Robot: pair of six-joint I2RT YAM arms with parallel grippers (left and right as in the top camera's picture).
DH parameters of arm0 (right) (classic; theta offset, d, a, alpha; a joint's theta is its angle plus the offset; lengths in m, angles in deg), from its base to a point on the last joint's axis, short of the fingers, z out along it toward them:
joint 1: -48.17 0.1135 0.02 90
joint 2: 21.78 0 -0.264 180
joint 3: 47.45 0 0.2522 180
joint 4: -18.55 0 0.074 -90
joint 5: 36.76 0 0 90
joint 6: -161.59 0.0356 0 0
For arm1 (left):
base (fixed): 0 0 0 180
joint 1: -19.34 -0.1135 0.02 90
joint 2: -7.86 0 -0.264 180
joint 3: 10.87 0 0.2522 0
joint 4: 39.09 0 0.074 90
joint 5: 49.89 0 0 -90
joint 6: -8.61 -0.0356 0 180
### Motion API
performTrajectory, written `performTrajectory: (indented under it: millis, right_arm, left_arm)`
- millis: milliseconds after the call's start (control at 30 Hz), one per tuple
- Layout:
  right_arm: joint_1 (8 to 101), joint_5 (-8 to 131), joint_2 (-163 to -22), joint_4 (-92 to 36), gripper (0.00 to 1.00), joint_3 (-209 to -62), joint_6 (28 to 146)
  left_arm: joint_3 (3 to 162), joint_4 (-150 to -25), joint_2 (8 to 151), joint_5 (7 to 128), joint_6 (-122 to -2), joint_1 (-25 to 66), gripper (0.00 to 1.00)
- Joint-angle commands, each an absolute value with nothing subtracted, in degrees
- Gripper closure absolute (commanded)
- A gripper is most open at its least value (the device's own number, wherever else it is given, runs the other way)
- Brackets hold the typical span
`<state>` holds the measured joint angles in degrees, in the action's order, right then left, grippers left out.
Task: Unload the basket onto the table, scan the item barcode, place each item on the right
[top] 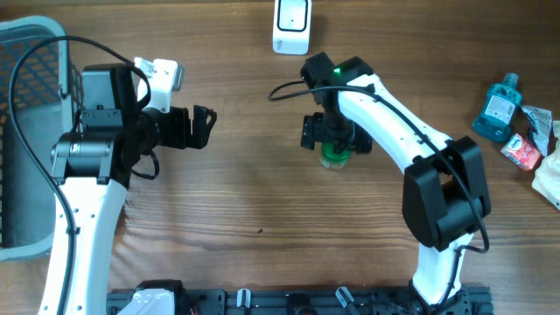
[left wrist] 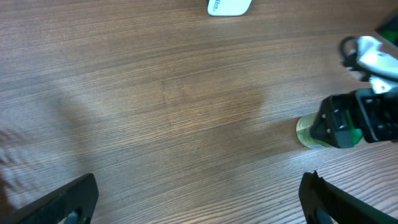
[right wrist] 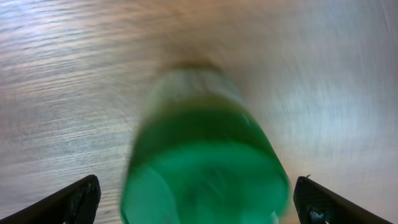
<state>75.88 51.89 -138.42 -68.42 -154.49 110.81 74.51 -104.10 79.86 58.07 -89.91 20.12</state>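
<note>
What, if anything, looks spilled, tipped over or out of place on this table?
Nothing looks spilled or broken. The green plastic bottle sits on the wooden table between the open jaws of the right gripper, blurred in its wrist view. The only untidy spot is the right edge, where a blue bottle stands beside crumpled packets.

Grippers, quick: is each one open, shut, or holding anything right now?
Left gripper: open, holding nothing.
Right gripper: open, straddling the green bottle without gripping it.

Basket (top: 31,29): we locate it at the left edge.
Blue bottle (top: 499,107): right edge, upper half.
Red packet (top: 522,152): just below the blue bottle.
</note>
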Motion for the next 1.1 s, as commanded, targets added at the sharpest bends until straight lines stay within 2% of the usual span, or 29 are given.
performTrajectory:
  millis: [0,233,667,833,1067]
  right_arm:
    - [76.23,55.02,-136.89,-69.69,0.0,-154.91,130.7]
    - [76.71,55.85,-136.95,-58.93,0.0,-150.45,130.07]
    - [76.42,54.63,-137.89,-54.93,0.0,-147.12,131.4]
    - [76.42,54.63,-138.09,-51.3,0.1,-145.83,128.12]
    - [76.29,53.23,-138.09,-50.95,0.12,-145.83,120.41]
  left_arm:
    - [75.34,-104.14,79.99,59.16,-89.75,19.81,0.0]
    - [75.34,-104.14,79.99,59.16,-89.75,19.81,0.0]
    - [75.34,-104.14,79.99,59.16,-89.75,19.81,0.0]
    - [75.34,-104.14,79.99,59.16,-89.75,19.81,0.0]
    - [75.34,-104.14,79.99,59.16,-89.75,19.81,0.0]
